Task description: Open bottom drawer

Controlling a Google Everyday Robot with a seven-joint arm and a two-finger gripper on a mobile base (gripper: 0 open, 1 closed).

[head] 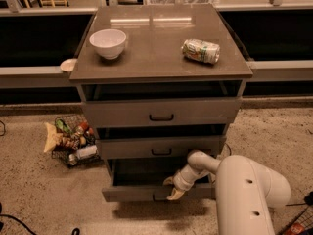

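The bottom drawer [132, 192] is the lowest, narrowest grey-brown front of the cabinet. It stands pulled out a little, with a dark gap above its front. My gripper [172, 188] is at the middle of that front's top edge, where the small black handle [158, 198] sits. The white arm [244, 190] reaches in from the lower right. The arm hides the drawer's right part.
The middle drawer [161, 147] and top drawer [161, 112] sit above, slightly ajar. A white bowl [108, 43] and a lying can [201, 50] rest on the cabinet top [156, 62]. A wire basket of snacks [68, 140] stands on the floor at left.
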